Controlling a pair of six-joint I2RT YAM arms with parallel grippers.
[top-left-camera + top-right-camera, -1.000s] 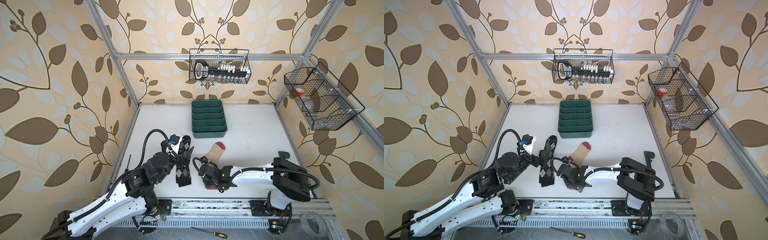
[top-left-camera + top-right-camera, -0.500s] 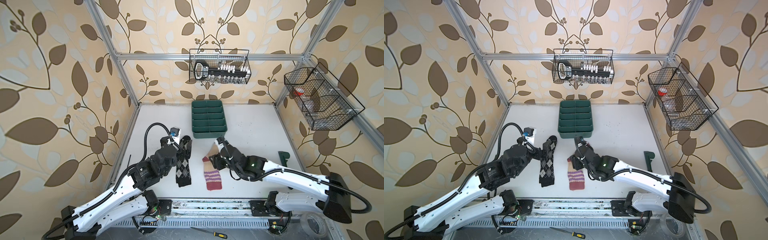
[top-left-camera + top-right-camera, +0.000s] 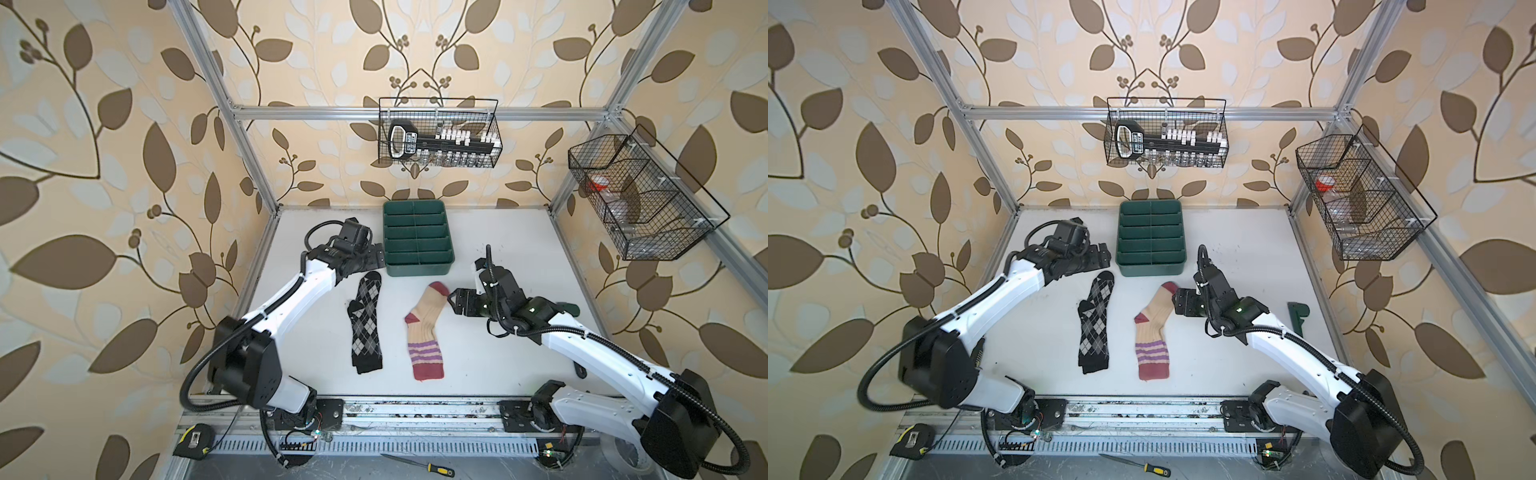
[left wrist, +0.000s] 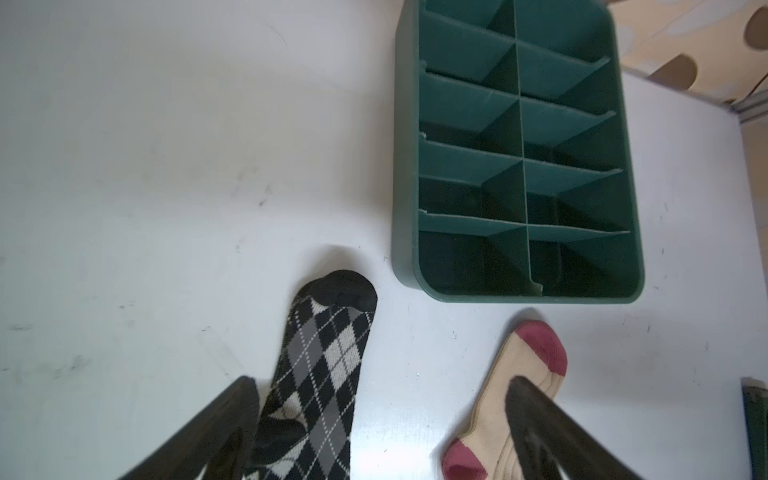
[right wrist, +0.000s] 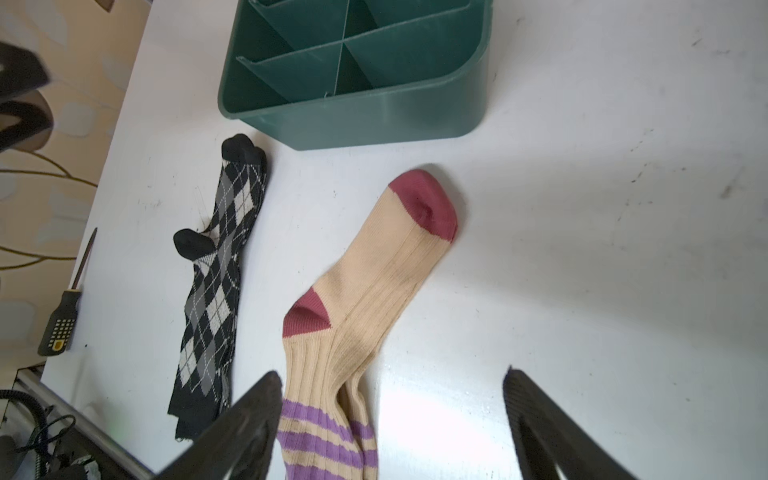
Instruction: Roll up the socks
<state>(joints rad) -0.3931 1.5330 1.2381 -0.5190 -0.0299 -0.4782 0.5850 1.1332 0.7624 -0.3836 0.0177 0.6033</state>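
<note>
The argyle sock (image 5: 214, 291) is a fine, matt knit, while the beige sock (image 5: 374, 282) is a thicker ribbed knit, also matt. The green tray (image 4: 405, 166) looks like smooth moulded plastic with a dull sheen. The white tabletop (image 4: 166, 145) is smooth, faintly glossy and scuffed. The far basket (image 3: 440, 160) is black wire. The fingers (image 5: 536, 419) of the right end effector (image 5: 390, 374) seem matt black, perhaps finely ridged.

A robotics test cell is being shown: a white tabletop (image 3: 519, 249) is being enclosed by aluminium framing (image 3: 311, 113) and leaf-print wallpaper (image 3: 104, 187), with a tape measure (image 3: 193, 441) and screwdriver (image 3: 436, 458) being kept beside the arm rail (image 3: 415, 409).
</note>
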